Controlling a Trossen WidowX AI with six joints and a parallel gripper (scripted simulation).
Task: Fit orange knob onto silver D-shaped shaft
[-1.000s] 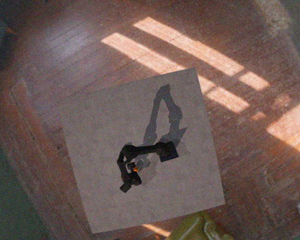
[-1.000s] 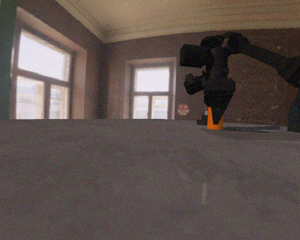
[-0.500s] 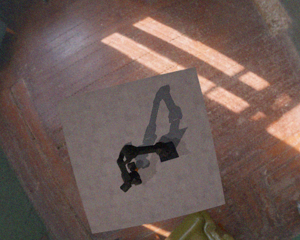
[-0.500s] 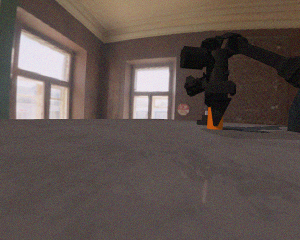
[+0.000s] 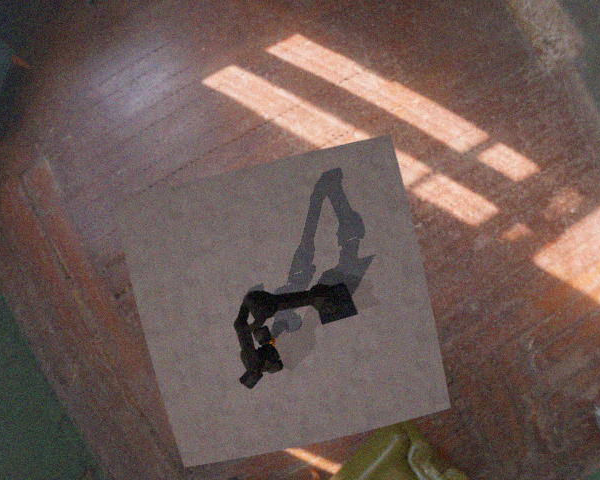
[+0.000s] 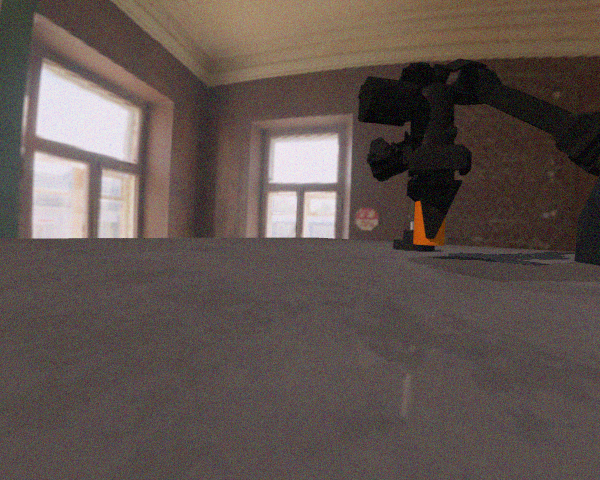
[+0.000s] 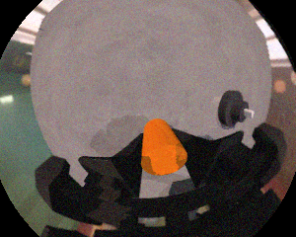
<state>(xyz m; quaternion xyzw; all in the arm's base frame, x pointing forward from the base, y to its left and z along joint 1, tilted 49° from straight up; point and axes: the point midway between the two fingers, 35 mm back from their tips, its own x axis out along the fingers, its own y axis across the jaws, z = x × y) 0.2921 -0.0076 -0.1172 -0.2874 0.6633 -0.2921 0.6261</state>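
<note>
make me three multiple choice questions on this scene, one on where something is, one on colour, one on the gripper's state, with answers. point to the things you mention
1. In the wrist view, where is the round pedestal (image 6: 404, 243) (image 7: 230, 109)?
A) left of the knob
B) right of the knob
C) under the knob

2. What colour is the knob (image 5: 272, 341) (image 6: 420, 227) (image 7: 160, 148)?
A) green
B) white
C) orange

3. What is the gripper (image 6: 434, 238) (image 7: 158, 133) doing?
A) gripping the knob
B) standing wide open
C) shut on nothing

1 B: the pedestal stands off to that side.
2 C: its surface is plainly orange.
3 A: the knob sits between the closed-in fingers.
</note>
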